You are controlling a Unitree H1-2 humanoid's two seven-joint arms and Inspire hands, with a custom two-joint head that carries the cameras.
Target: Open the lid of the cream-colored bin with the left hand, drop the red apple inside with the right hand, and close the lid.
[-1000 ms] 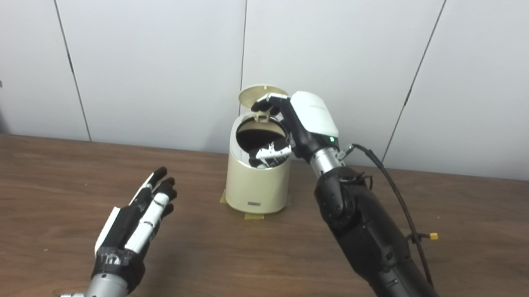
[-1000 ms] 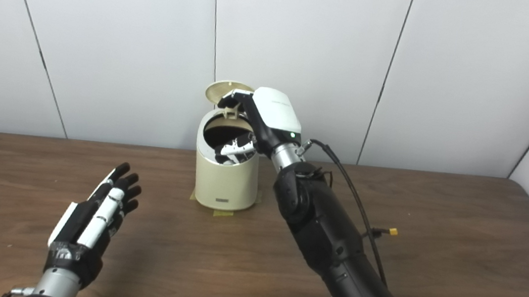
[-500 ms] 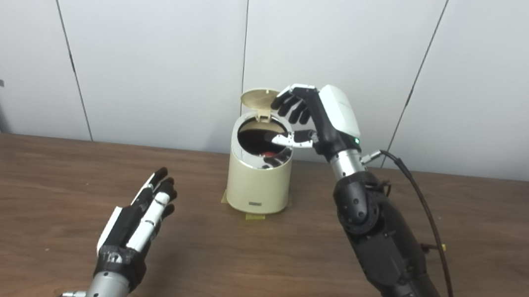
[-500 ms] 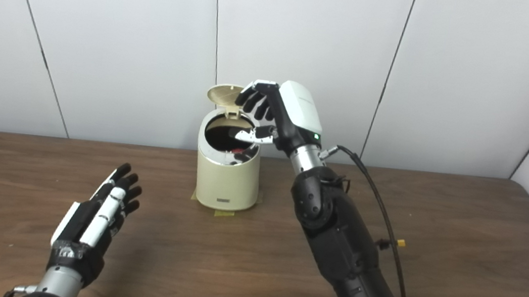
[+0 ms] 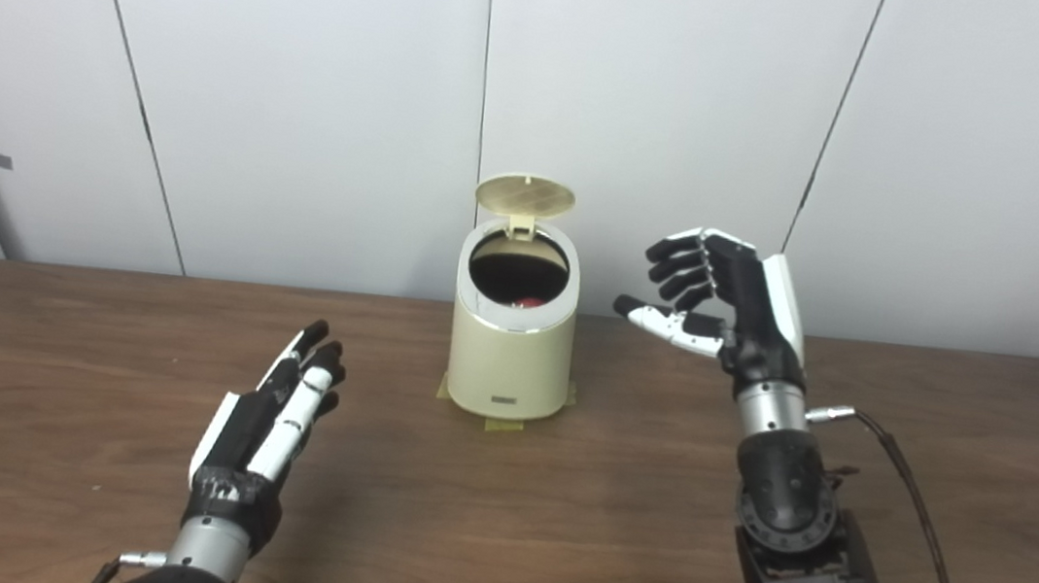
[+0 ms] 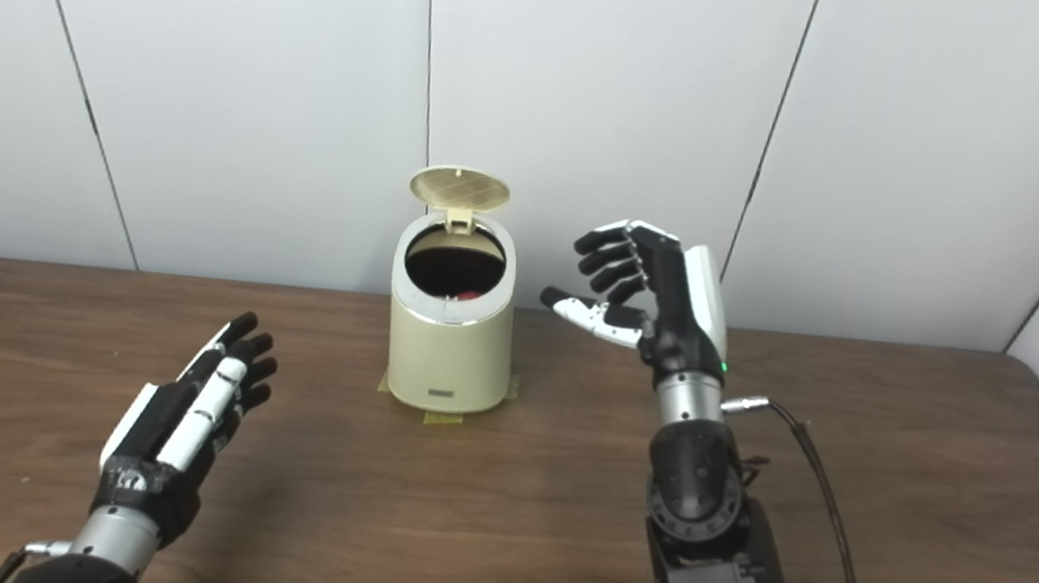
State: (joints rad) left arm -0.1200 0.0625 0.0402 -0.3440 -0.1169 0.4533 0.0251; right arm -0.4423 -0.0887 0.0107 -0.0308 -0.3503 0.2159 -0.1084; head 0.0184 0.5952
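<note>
Cream-coloured cylindrical bin point(image 5: 511, 349) stands upright at mid-bench on the dark wood-grain bench point(image 5: 551, 530), near the white panelled wall point(image 5: 311, 62). Yellowish tape tabs point(image 5: 504, 423) show at its base. The round cream lid point(image 5: 525, 195) is tipped up on its rear hinge, leaving the mouth uncovered. Inside the dark opening, a small patch of the red apple point(image 5: 527, 301) is visible low against the near rim; the rest of it is hidden by the wall of the bin.

Right hand point(image 5: 725, 291): raised to the right of the bin, apart from it, at about the height of the rim. Fingers point(image 5: 679, 261) loosely curled and spread, thumb pointing toward the bin; it holds nothing.

Left hand point(image 5: 276, 411): raised over the bench, front left of the bin and well apart from it. Fingers straight and slightly spread, empty.

A black cable point(image 5: 922, 533) runs along the right forearm.
</note>
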